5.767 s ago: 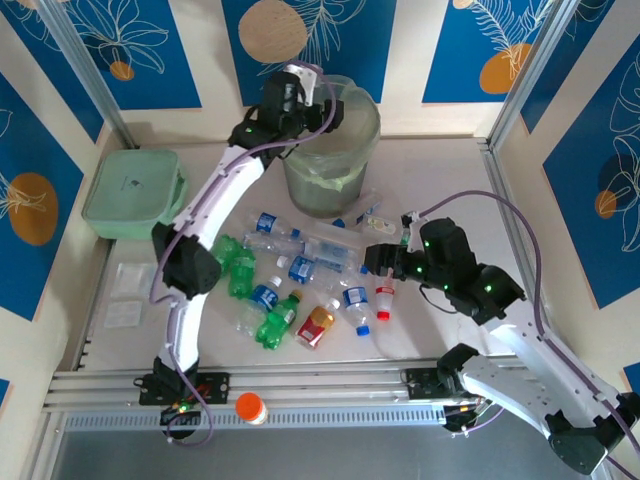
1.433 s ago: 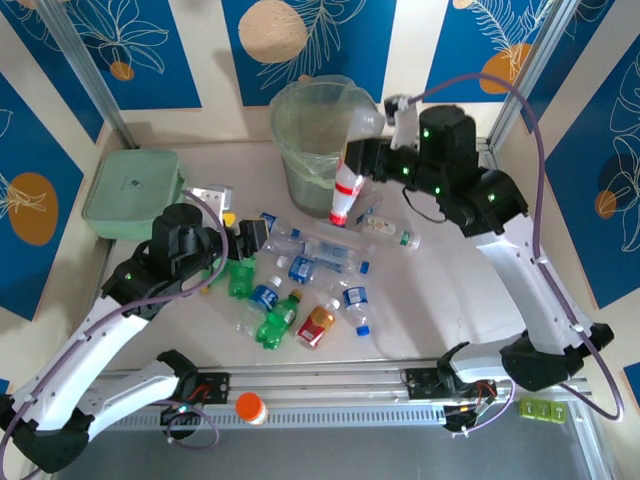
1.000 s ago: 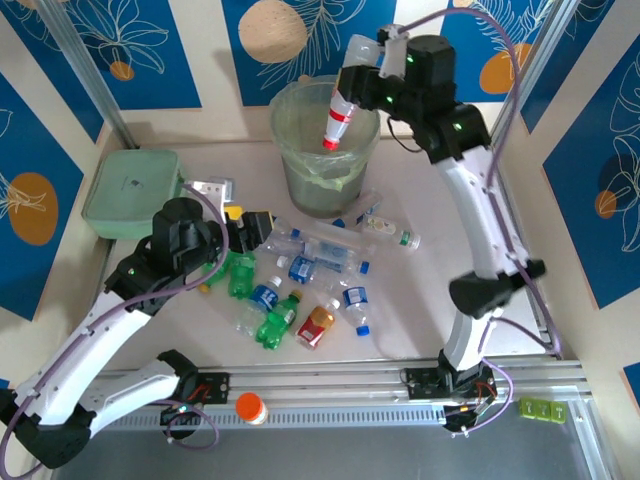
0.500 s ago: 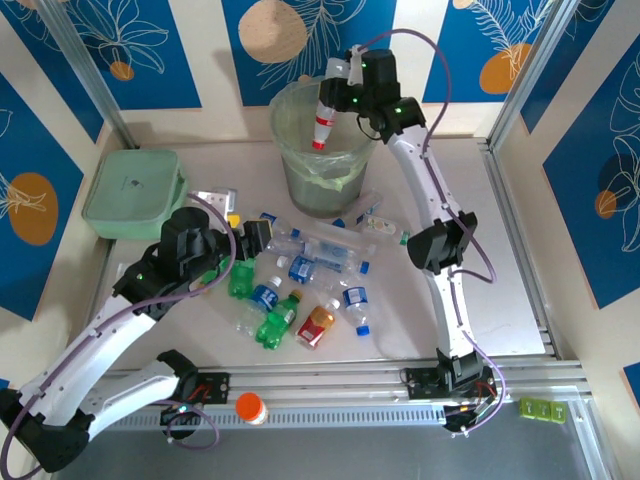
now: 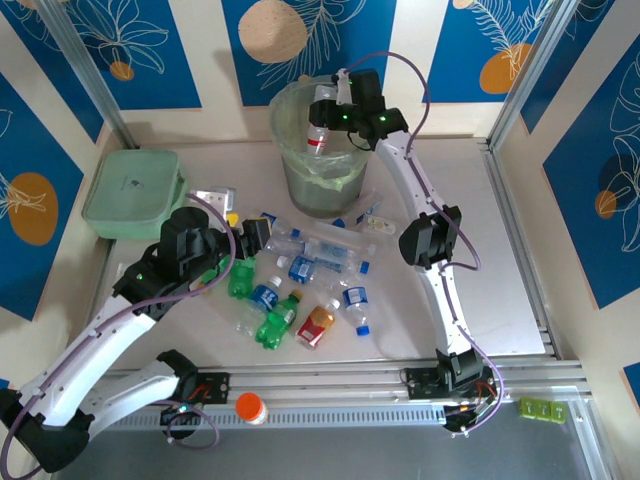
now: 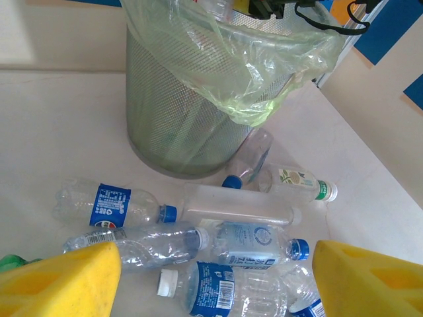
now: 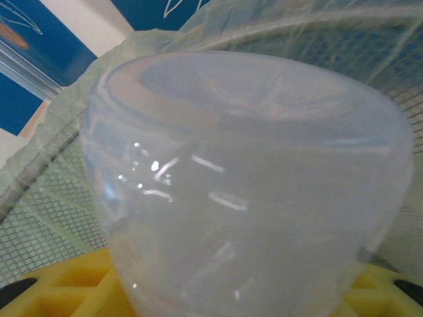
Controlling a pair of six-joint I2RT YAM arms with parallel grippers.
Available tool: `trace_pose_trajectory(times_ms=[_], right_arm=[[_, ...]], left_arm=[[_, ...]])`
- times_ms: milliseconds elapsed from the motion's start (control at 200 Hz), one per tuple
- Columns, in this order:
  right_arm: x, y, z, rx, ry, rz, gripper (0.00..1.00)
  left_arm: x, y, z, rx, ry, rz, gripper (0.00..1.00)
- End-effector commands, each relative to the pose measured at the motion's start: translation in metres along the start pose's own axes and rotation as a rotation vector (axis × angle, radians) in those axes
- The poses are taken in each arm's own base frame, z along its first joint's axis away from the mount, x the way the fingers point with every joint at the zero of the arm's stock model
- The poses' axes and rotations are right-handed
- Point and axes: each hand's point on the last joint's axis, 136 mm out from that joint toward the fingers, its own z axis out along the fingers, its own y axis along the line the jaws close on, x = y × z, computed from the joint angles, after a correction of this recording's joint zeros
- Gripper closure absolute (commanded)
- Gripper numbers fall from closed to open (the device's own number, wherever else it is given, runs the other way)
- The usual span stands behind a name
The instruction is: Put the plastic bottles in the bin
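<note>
The right gripper (image 5: 322, 118) has carried a red-capped bottle (image 5: 317, 133) over the bin (image 5: 300, 185). Released off-centre, it could catch the rim. The left gripper (image 5: 245, 235) hovers with jaws apart and empty.

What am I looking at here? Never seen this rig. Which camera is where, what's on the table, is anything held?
Two robot arms are bolted at the near table edge, each ending in a two-finger claw. The overhead picture looks down from behind them; the other two come from cameras on the wrists.

The right claw reaches over the bin, a round mesh basket lined with a pale green bag, with a clear red-labelled bottle hanging cap-down between its fingers. Its wrist camera sees that bottle's base up close. Whether the grip is loosening, I cannot tell.

The left claw hovers open over a heap of plastic bottles, holding nothing. Its yellow fingers frame that wrist view.

Also there: a mint-green lidded box and an orange-capped jar.
</note>
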Motion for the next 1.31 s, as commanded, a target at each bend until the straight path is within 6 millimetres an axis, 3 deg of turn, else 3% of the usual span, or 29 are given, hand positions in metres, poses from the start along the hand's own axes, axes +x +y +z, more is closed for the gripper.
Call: trace_pose_trajectory(times_ms=[0, 180, 400, 720, 895, 1120, 1300], right_arm=[[0.006, 0.014, 0.001, -0.044, 0.023, -0.046, 0.44], [0.003, 0.009, -0.007, -0.042, 0.032, -0.027, 0.38], [-0.015, 0.019, -0.027, -0.064, -0.006, -0.033, 0.27], [-0.062, 0.063, -0.093, -0.118, -0.126, -0.085, 0.3], [-0.072, 0.092, -0.132, -0.116, -0.16, -0.144, 0.31], [-0.066, 0.122, -0.192, -0.092, -0.152, -0.159, 0.34], [-0.023, 0.156, -0.235, -0.055, -0.11, -0.213, 0.37]], left_arm=[[-0.007, 0.004, -0.001, -0.015, -0.033, 0.015, 0.24], [-0.008, 0.004, -0.002, -0.018, -0.037, 0.017, 0.24], [-0.008, 0.004, -0.002, -0.018, -0.037, 0.018, 0.23], [-0.008, 0.004, -0.001, -0.019, -0.033, 0.019, 0.23], [-0.011, 0.001, -0.008, -0.006, -0.033, -0.001, 0.24], [-0.017, -0.011, -0.03, 0.053, -0.015, -0.016, 0.25], [-0.011, -0.02, -0.048, 0.105, 0.038, -0.014, 0.25]])
